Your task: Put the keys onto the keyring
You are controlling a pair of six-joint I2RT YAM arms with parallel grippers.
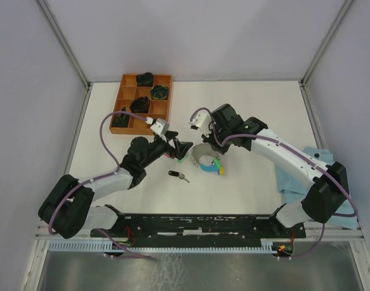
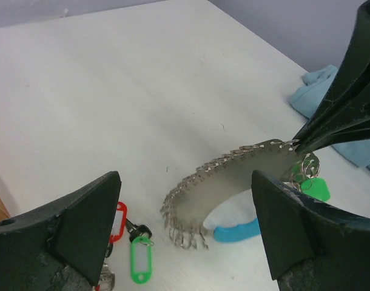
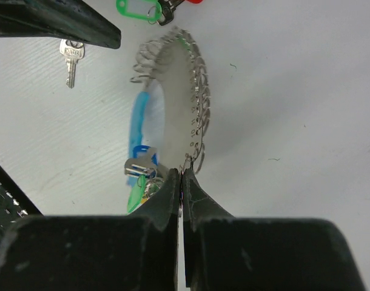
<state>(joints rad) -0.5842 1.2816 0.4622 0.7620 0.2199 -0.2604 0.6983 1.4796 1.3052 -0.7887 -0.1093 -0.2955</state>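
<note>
Right wrist view: the right fingers (image 3: 165, 203) are pressed tight together, pinching the silver coil of the keyring (image 3: 199, 103) at one end, where a few thin wire loops bunch up. Just beside that pinch, on the side of the ring's light-blue sleeve (image 3: 138, 121), a green tag (image 3: 134, 195) and a small silver key (image 3: 139, 165) hang close against the fingers. From the grip the keyring curves away in an open arc over the white desk (image 3: 294, 91), with the coil along one side and the sleeve along the other.

The left fingers (image 2: 82, 224) stand wide apart and hold nothing. In the left wrist view the keyring sits between and just beyond their tips. The right fingers come in from the far side and clamp the coil's far end. At the keyring's other end, near the left fingers, lie a red tag (image 2: 116, 221) and a second green tag (image 2: 141, 259); whether they are threaded on cannot be told.

In the top view a loose key (image 1: 178, 176) with a black tag lies near the keyring, apart from it, on the side toward the arm bases. An orange tray (image 1: 121, 121) sits well apart from the keyring beyond the left arm. A blue cloth (image 1: 294, 176) lies well apart on the right arm's side.
</note>
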